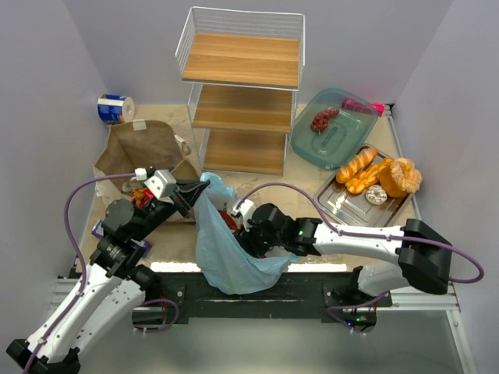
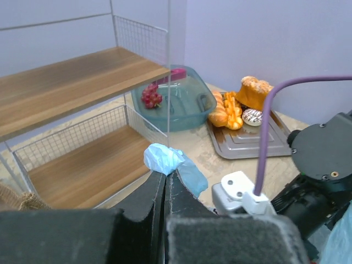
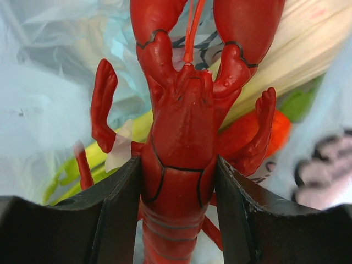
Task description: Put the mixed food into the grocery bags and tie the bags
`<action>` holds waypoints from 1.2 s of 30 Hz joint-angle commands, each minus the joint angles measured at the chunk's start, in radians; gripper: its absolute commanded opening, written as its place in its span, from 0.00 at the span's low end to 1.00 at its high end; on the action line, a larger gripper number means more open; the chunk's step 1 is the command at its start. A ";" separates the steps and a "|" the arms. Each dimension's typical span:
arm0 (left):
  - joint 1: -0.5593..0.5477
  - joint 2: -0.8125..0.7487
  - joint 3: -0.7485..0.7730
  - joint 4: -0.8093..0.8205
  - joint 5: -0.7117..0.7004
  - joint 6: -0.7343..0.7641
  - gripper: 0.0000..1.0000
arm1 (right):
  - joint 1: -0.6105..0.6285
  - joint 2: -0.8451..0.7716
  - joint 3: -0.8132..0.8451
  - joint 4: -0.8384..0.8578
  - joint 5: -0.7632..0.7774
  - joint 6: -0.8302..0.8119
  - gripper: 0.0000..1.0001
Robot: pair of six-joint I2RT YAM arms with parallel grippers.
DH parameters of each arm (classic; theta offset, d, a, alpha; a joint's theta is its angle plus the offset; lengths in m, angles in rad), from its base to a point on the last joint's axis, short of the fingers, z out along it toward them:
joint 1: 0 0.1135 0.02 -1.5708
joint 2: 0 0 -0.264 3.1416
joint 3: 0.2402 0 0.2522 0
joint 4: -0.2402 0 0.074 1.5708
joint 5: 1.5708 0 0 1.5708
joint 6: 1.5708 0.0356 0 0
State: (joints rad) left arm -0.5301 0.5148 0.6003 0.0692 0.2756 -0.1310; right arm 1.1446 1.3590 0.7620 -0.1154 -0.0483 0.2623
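The right gripper (image 3: 177,179) is clamped on the red lobster (image 3: 181,110), one dark finger pressed against each flank of its body just behind the claws. The lobster is inside the light-blue plastic bag (image 1: 226,261). In the right wrist view its long axis runs straight away from the wrist, claws and feelers pointing ahead and tail back between the fingers. Under it lies the leek (image 3: 286,52), slanting from lower left to upper right, pale stalk up and green end low.

The left gripper (image 2: 165,184) has its jaws pressed together on a bunched fold at the top of the bag, holding that edge up while the bag sags toward the near edge of the table (image 1: 300,206).

The brown paper bag (image 1: 144,148) sits at the left; what it holds cannot be made out. On the right, the breads (image 1: 362,167) rest on a metal tray (image 1: 347,206). Beside it, a teal dish (image 1: 343,144) holds a dark red cluster (image 1: 323,118), with a pink bar (image 1: 360,105) at its far rim.

A three-tier wire shelf (image 1: 242,93) with wooden boards stands at the back, a blue-and-white roll (image 1: 115,107) in the far left corner. The tabletop is beige and speckled, closed in by pale lilac walls (image 1: 47,78).
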 commanded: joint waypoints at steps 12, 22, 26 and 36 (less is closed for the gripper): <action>0.007 0.030 -0.019 0.032 -0.059 0.062 0.00 | -0.011 -0.208 0.192 -0.282 0.105 0.064 0.69; 0.008 0.034 -0.019 -0.003 -0.035 0.087 0.00 | -0.283 -0.347 0.369 -0.420 0.299 0.144 0.99; 0.007 0.030 -0.020 -0.008 -0.029 0.082 0.00 | -0.675 -0.296 0.339 -0.368 0.122 0.166 0.99; 0.007 0.002 -0.027 -0.029 -0.030 0.061 0.00 | -1.144 -0.104 0.249 -0.333 0.241 0.155 0.70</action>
State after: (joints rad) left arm -0.5301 0.5331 0.5774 0.0261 0.2440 -0.0650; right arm 0.0570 1.2995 1.0557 -0.4519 0.0753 0.4263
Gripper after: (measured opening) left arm 0.018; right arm 0.716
